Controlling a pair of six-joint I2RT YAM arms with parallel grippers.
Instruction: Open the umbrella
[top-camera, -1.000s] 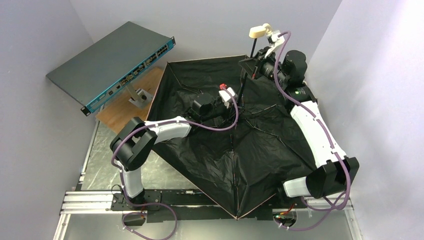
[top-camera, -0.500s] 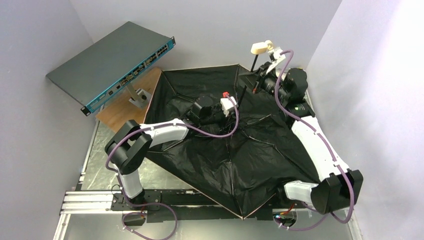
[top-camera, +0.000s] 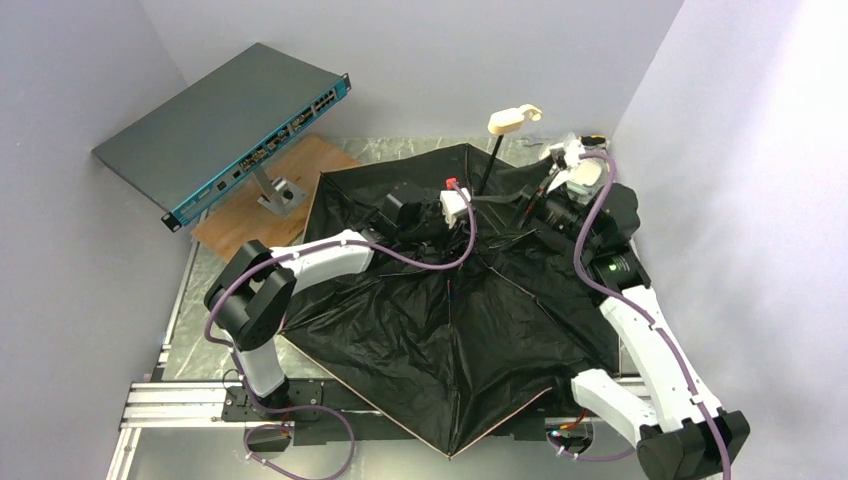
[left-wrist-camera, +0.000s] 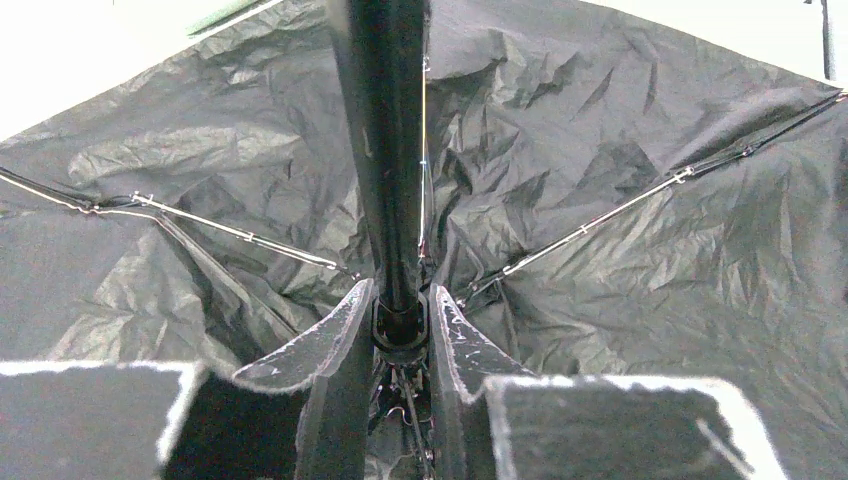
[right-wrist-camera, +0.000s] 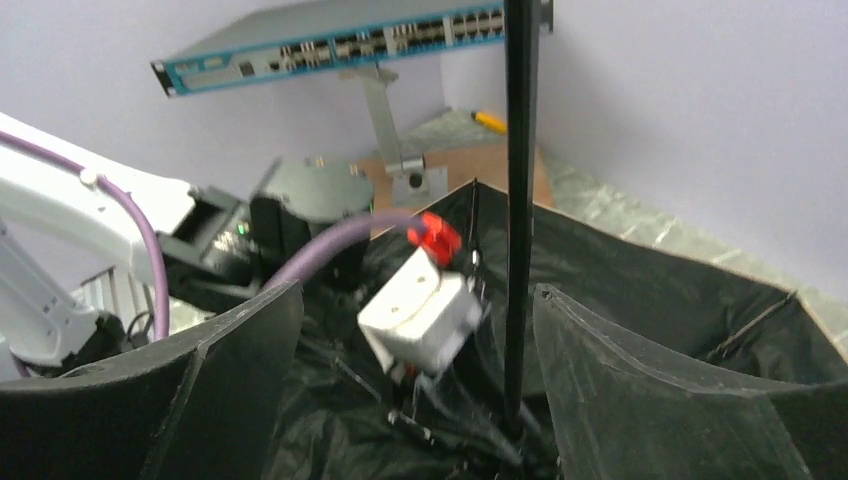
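The umbrella (top-camera: 450, 330) lies open across the table with its black lining and ribs facing up. Its thin black shaft (top-camera: 485, 170) slants up to the cream knob handle (top-camera: 513, 120), which nothing holds. My left gripper (top-camera: 470, 212) reaches into the canopy's centre. In the left wrist view it (left-wrist-camera: 400, 320) is shut on the black collar at the foot of the shaft (left-wrist-camera: 385, 130). My right gripper (top-camera: 528, 203) hangs to the right of the shaft. In the right wrist view it (right-wrist-camera: 415, 292) is open wide, and the shaft (right-wrist-camera: 518, 200) stands between its fingers without touching them.
A grey network switch (top-camera: 225, 125) on a metal stand (top-camera: 272, 190) sits over a wooden board (top-camera: 300, 165) at the back left. Walls close in behind and on the right. In the right wrist view the left arm's white camera block (right-wrist-camera: 420, 312) lies close in front of my right gripper.
My right gripper has opened, let go of the handle and moved toward the front. The umbrella has shifted toward the front left. The left gripper's hold is unchanged.
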